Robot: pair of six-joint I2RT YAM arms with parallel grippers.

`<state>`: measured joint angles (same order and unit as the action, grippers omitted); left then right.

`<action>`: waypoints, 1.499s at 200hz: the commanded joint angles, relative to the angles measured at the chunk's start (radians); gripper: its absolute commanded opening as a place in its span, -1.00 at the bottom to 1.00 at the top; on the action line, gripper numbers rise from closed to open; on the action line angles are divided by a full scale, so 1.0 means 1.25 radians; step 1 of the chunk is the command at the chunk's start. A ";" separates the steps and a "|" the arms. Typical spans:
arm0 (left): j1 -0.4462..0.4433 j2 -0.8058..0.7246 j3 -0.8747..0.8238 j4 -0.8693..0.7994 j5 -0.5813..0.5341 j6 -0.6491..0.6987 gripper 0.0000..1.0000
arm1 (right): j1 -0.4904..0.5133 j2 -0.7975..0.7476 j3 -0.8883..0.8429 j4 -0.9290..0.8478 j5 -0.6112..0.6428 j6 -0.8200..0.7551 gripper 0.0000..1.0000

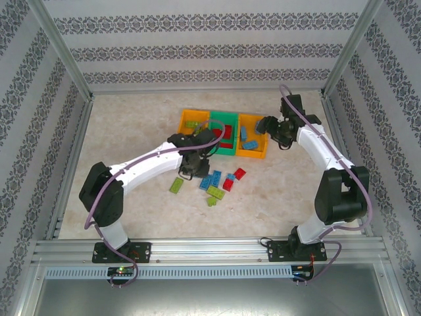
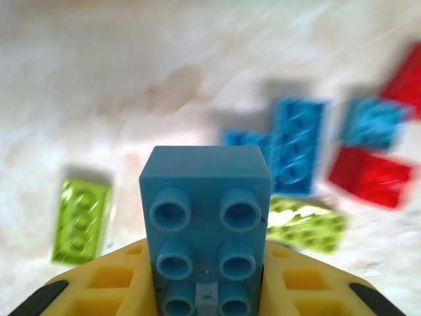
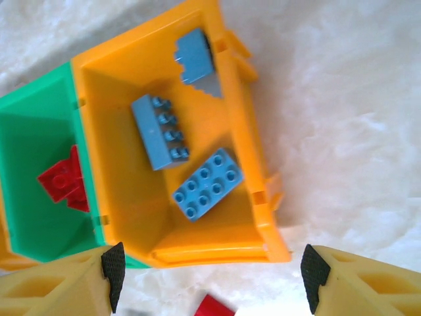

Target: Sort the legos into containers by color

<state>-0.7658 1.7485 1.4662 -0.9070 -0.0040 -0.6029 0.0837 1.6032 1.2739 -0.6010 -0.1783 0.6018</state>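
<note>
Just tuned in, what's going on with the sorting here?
The left hand is shut on a blue brick, near the loose bricks in red, blue and lime on the table. The right hand hangs open over the right orange bin, which holds three blue bricks. The green bin beside it has red bricks, and the left orange bin has lime ones. Sorting is partway done.

Under the right hand (image 3: pixel 214 271) the orange bin (image 3: pixel 217 250) gapes unobstructed; ahead of the left hand (image 2: pixel 207 289), loose legos (image 2: pixel 299 145) crowd the table (image 2: pixel 131 79).
</note>
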 commanded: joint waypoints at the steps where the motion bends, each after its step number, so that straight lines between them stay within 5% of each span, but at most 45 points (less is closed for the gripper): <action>1: -0.003 0.060 0.123 0.036 0.055 0.095 -0.61 | -0.013 -0.021 -0.019 0.006 0.055 -0.009 0.46; 59: -0.003 0.300 0.457 0.080 0.247 0.172 -0.60 | -0.031 0.063 0.002 0.006 0.044 -0.069 0.16; 112: 0.004 0.480 0.658 0.104 0.305 0.124 -0.59 | -0.035 0.147 0.036 0.012 0.030 -0.130 0.03; 167: 0.018 0.595 0.760 0.168 0.262 0.034 -0.57 | -0.037 0.202 0.064 0.039 0.002 -0.155 -0.22; 264: 0.038 0.623 0.767 0.172 0.126 -0.041 -0.54 | -0.049 0.200 0.033 0.060 -0.072 -0.236 -0.79; 300: 0.054 0.622 0.767 0.150 0.120 -0.047 -0.16 | -0.041 0.178 -0.002 0.066 -0.113 -0.252 -0.85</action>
<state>-0.7307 2.5191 2.3959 -0.6949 0.1997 -0.6415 0.0322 1.8568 1.3121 -0.4957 -0.2218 0.3271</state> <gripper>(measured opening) 0.347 0.168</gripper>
